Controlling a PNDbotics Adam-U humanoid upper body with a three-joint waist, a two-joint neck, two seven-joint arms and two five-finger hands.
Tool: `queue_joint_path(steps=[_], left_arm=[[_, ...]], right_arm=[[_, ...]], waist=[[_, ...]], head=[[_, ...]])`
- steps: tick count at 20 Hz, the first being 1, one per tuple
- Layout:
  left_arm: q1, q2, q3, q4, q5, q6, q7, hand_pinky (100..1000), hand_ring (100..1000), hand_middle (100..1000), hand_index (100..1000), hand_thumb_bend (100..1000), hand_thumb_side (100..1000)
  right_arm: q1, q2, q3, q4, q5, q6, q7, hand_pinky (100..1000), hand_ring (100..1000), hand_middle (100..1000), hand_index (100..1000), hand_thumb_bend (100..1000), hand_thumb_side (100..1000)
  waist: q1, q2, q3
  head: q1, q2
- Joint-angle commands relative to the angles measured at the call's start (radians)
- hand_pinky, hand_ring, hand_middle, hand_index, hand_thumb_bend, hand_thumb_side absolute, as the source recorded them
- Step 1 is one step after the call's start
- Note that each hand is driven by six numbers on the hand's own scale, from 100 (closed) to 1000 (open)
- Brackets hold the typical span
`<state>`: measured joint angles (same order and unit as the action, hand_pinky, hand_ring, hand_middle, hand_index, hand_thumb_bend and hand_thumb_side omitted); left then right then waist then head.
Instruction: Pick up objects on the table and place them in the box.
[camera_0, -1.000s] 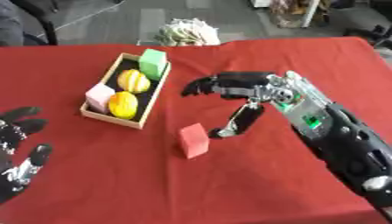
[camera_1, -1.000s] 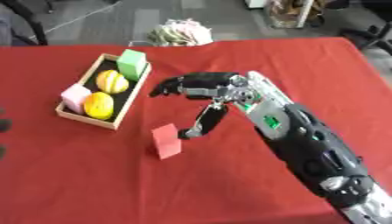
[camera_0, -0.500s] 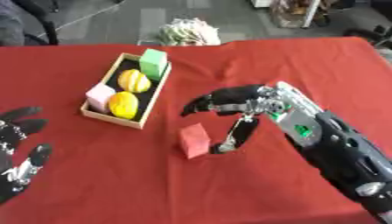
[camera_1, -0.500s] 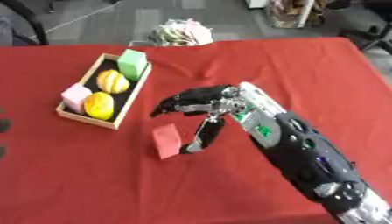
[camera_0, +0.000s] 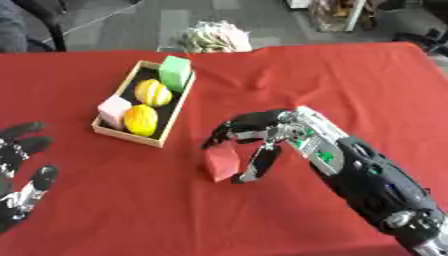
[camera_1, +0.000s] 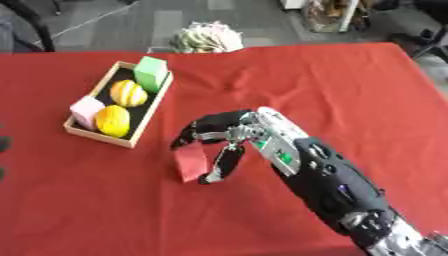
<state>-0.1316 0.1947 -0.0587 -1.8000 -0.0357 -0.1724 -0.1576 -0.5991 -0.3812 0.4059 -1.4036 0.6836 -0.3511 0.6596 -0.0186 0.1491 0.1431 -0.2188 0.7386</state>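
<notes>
A red block (camera_0: 221, 161) stands on the red tablecloth, right of the wooden box (camera_0: 129, 137). My right hand (camera_0: 278, 134) is down over the block: its curled fingers (camera_0: 229, 131) reach over the block's top left edge and its thumb (camera_0: 258, 165) lies against the right side. The block still rests on the cloth. In the box lie a green block (camera_0: 175, 73), a yellow striped croissant, a yellow round bun (camera_0: 153, 92) and a pink block (camera_0: 114, 110). My left hand (camera_0: 22, 175) rests open at the lower left edge.
A pale crumpled bundle (camera_0: 214, 37) lies on the floor beyond the table's far edge. The red cloth (camera_0: 350, 80) has a few wrinkles near its middle. Bare cloth stretches to the right and in front of the block.
My right hand has come down and toward the left over the red block, with fingers and thumb closing around it. The block and the left hand have stayed in place.
</notes>
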Motion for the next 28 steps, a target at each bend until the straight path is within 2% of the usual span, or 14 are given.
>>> queue_joint_path(steps=[1, 5, 9, 12, 17, 22, 28], left_arm=[[-0.005, 0.015, 0.007, -0.015, 0.003, -0.001, 0.000, 812, 744, 761, 818, 614, 461], [-0.004, 0.014, 0.006, -0.014, 0.003, -0.001, -0.001, 812, 745, 762, 818, 613, 461], [-0.003, 0.014, 0.003, -0.015, 0.006, -0.002, -0.004, 812, 745, 762, 818, 613, 461], [-0.007, 0.013, -0.006, -0.016, 0.010, -0.003, -0.011, 812, 746, 762, 818, 613, 461], [-0.024, 0.010, -0.020, -0.020, 0.017, -0.003, -0.026, 811, 746, 762, 817, 615, 460], [-0.035, 0.009, -0.031, -0.023, 0.024, -0.003, -0.038, 811, 745, 761, 817, 616, 461], [-0.040, 0.008, -0.039, -0.023, 0.029, -0.001, -0.047, 811, 745, 761, 817, 616, 461]], right_arm=[[-0.025, -0.013, -0.033, -0.021, -0.008, 0.011, -0.055, 726, 703, 614, 770, 385, 139], [-0.062, -0.022, -0.050, -0.028, -0.028, 0.035, -0.125, 720, 694, 603, 759, 370, 126], [-0.135, -0.017, -0.069, 0.017, -0.039, 0.059, -0.170, 713, 685, 599, 755, 368, 115], [-0.207, 0.009, -0.097, 0.085, -0.040, 0.089, -0.211, 709, 680, 600, 754, 361, 101], [-0.320, 0.093, -0.148, 0.213, -0.012, 0.149, -0.280, 707, 678, 609, 761, 345, 102], [-0.364, 0.169, -0.207, 0.340, 0.053, 0.210, -0.327, 705, 679, 616, 775, 331, 101], [-0.396, 0.224, -0.288, 0.490, 0.143, 0.247, -0.419, 706, 696, 665, 801, 332, 102]], waist=[[0.002, -0.021, -0.001], [0.002, -0.023, 0.001], [0.006, -0.028, 0.015], [0.007, -0.027, 0.044], [0.006, -0.011, 0.108], [0.006, -0.001, 0.162], [0.005, 0.002, 0.183]], head=[[0.001, -0.006], [0.001, -0.005], [-0.003, -0.001], [-0.018, -0.005], [-0.048, -0.018], [-0.079, -0.025], [-0.097, -0.024]])
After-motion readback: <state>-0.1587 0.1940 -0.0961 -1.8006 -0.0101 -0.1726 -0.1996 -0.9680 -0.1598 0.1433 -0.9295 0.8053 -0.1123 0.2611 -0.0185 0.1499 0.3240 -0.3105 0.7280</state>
